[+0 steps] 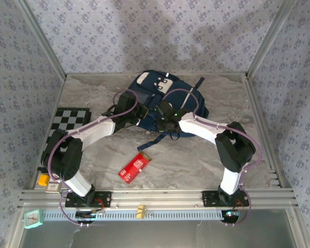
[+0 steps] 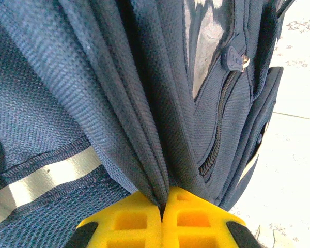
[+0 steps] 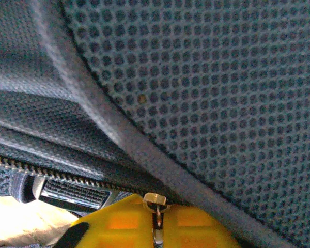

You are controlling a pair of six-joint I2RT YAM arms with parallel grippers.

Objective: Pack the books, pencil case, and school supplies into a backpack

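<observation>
**Both grippers pinch the backpack (image 1: 168,98) at its near edge**

The backpack lies at the far middle of the table, its white patches turned to the far side. Both arms reach in to its near edge. The left gripper (image 2: 164,206) has its yellow fingers pressed together on a gathered fold of navy fabric. The right gripper (image 3: 156,214) is closed on a small metal zipper pull (image 3: 155,200). The red packet (image 1: 135,167) lies flat on the table nearer the arm bases, well apart from the bag.

The bag looks soft and limp, so its cloth will likely bunch and sag rather than hold an opening by itself. One side probably needs to be held taut while the zip runs. A thick seam or the pull tab is the better place to take hold, since loose mesh may slip. The packet looks light, thin and fairly stiff, and is best pinched across a short edge.

The top view gives the layout and the packet's place, but the grippers blur into the dark fabric there. The left wrist view shows the pinched fold, a pale reflective strip (image 2: 46,178) and a side zipper (image 2: 217,129). The right wrist view shows the pull between the fingers and the zipper teeth (image 3: 51,174)
</observation>
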